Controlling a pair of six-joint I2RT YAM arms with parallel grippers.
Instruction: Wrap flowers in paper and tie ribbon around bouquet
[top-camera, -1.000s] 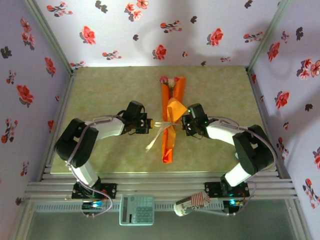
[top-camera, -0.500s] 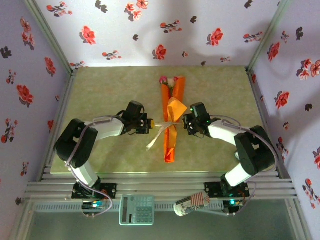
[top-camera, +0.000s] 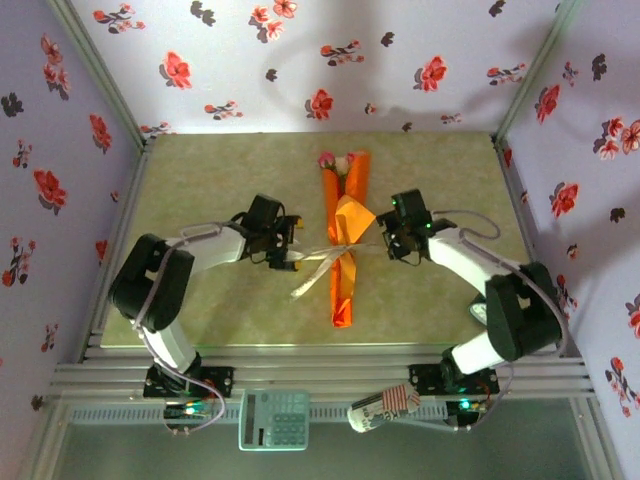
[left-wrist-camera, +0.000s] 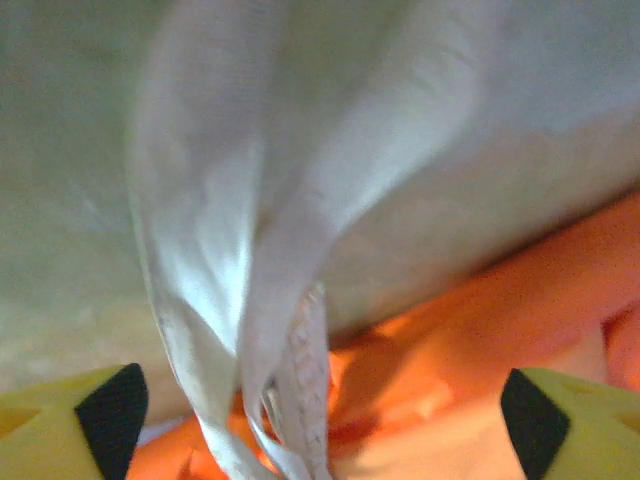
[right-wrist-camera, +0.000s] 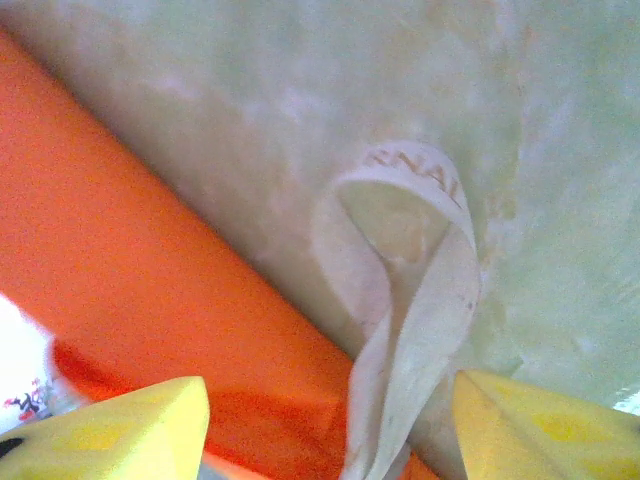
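- Two hands sit low on the desk, one on each side of the bouquet.
- My left hand is spread wide. In its wrist view the fingertips stand far apart and the ribbon hangs loose between them, pinched by neither.
- My right hand is spread too. Its wrist view shows a free loop of ribbon on the desk just beside the orange paper, with nothing gripped.
- The bouquet lies lengthwise mid-desk, narrow tip toward me, with the paper closed around the stems.
- The ribbon crosses its waist, and the loose tails trail off toward my left hand.
- Farthest out, the flowers show pink and cream at the wide end of the cone.
- I judge the wrapping done and the tie apparently made, though I cannot tell whether the knot is snug.
- What is left, as I read it: check the knot holds and draw both arms clear.
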